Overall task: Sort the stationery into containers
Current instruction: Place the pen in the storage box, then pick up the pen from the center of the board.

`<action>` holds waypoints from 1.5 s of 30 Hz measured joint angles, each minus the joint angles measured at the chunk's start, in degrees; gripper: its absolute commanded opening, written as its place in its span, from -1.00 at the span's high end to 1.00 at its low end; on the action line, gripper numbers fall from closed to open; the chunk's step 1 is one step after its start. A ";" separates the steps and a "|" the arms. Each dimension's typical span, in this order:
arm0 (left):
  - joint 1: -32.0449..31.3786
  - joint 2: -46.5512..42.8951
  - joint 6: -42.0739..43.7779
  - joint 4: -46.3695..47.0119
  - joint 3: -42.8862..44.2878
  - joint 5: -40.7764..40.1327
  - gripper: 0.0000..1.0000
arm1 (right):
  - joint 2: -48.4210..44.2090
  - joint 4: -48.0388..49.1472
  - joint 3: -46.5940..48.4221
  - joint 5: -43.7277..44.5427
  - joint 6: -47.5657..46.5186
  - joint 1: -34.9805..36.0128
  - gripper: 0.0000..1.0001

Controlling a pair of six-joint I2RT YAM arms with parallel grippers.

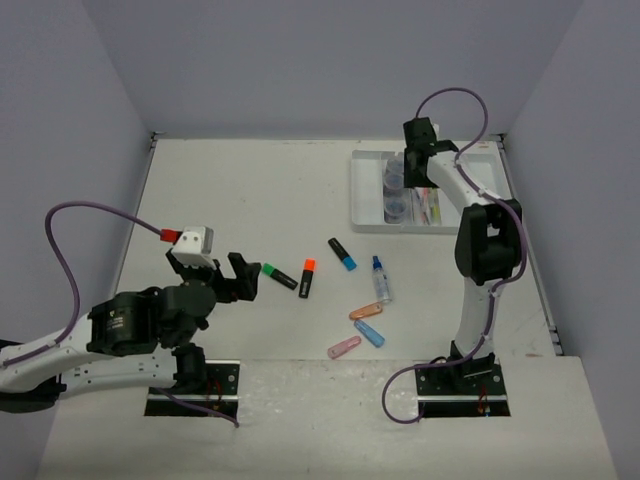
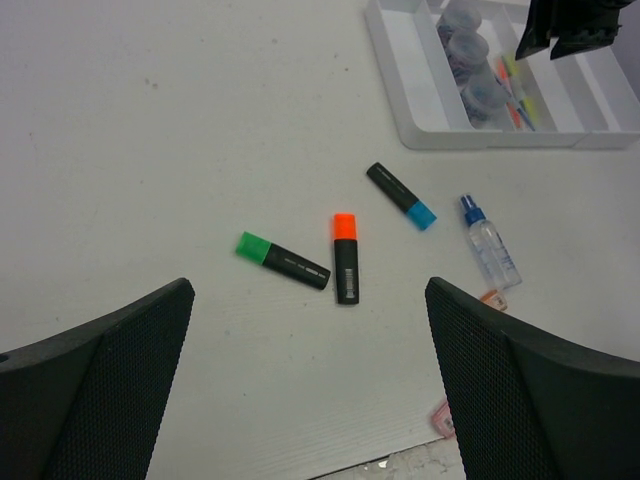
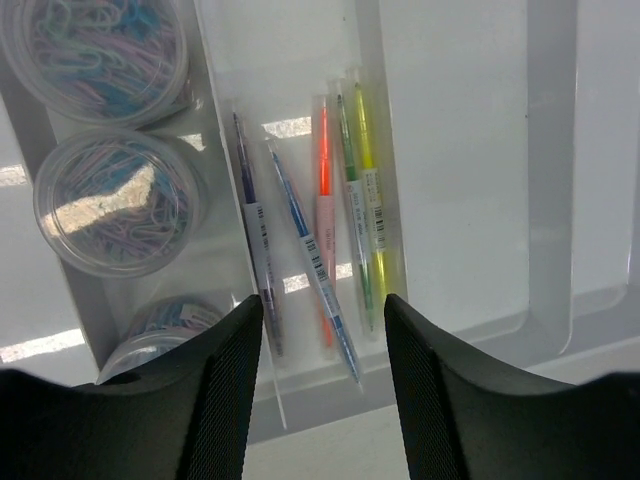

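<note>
Your right hand (image 3: 322, 322) is hanging low over the tray (image 3: 560, 200), jaws partly open with nothing between them. Right under the gap, the thin pens (image 3: 325, 200) lie side by side in one compartment, and the jars (image 3: 115, 200) sit in a row in the compartment next door. My guess is the risk here is lifting out crooked: the fingertips look close to the pens and the divider, so a sideways drift could flick a pen into the wrong slot or nudge the whole tray.

Your left hand (image 2: 308, 300) is spread wide and holding nothing, hovering above the surface (image 2: 150, 120) and pointed at the loose stuff. The green highlighter (image 2: 282, 261) is closest, and the orange highlighter (image 2: 346, 258) lies just beside its black end. With jaws that wide, I reckon you could clip the orange one on the way down or pinch both. The barrels may also roll if only one finger lands first.

Farther out are the blue highlighter (image 2: 400, 196) and the little bottle (image 2: 490, 245), lying flat. The capsule pieces (image 1: 366, 312) sit near the front edge of the surface, so a sloppy sweep could push them off.
</note>
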 measured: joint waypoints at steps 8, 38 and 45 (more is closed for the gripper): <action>-0.02 4.71 -9.66 -12.12 2.19 -1.31 -1.00 | -17.71 2.78 -16.55 -0.91 6.22 8.62 -0.10; -0.02 -3.31 -9.28 -10.65 -2.87 -0.33 -1.00 | -2.12 5.36 -18.75 -18.49 2.20 27.40 0.62; -0.02 -4.22 -9.12 -10.59 -2.94 -0.22 -1.00 | -2.43 5.37 -18.73 -20.11 2.19 28.43 1.00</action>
